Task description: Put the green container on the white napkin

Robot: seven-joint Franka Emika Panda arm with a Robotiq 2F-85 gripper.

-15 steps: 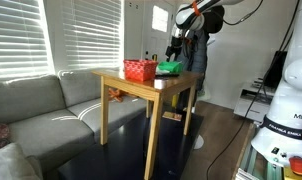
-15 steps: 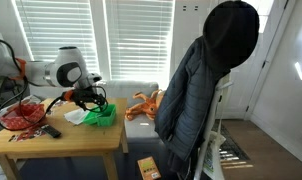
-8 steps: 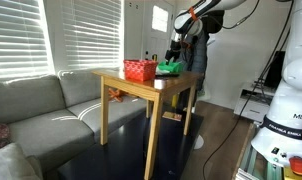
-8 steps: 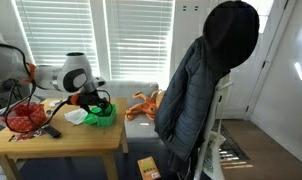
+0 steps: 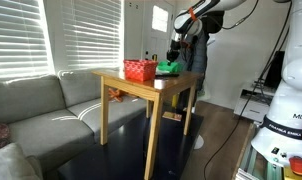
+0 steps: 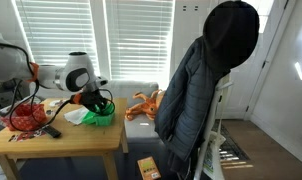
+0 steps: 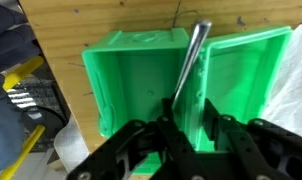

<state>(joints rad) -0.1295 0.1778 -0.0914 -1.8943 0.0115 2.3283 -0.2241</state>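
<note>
Slatted blinds (image 6: 131, 40) cover the windows behind a wooden counter (image 5: 126, 88), with a grey sofa (image 5: 31, 112) beside it in an exterior view and a black jacket (image 6: 206, 75) hung on a coat stand in an exterior view. On the counter my pincer (image 7: 194, 118) reaches down into the green container (image 7: 141, 80), and from my wrist I see its two black fingers (image 7: 167, 135) standing either side of the wall that splits the container into two compartments, still closing on that wall, so I am not yet clamped on it. A slim grey bar (image 7: 192, 55) slants across the top of that same wall; I cannot tell what it is. The green container (image 6: 101, 113) sits near the counter's end, under my pincer (image 6: 94, 101), and whether its base rests on the wood or hangs just clear of it I cannot tell. The white napkin (image 6: 76, 115) lies just beside it, between it and the red basket (image 6: 25, 117); from my wrist the napkin (image 7: 296, 90) shows along one edge of the container, touching it, though I cannot tell whether the container overlaps it. A black remote (image 6: 52, 131) lies on the counter near the basket. In an exterior view the green container (image 5: 169, 68) shows just beside the red basket (image 5: 140, 70), my pincer (image 5: 173, 56) right above it. An orange toy (image 6: 143, 104) sits beyond the counter's end.
</note>
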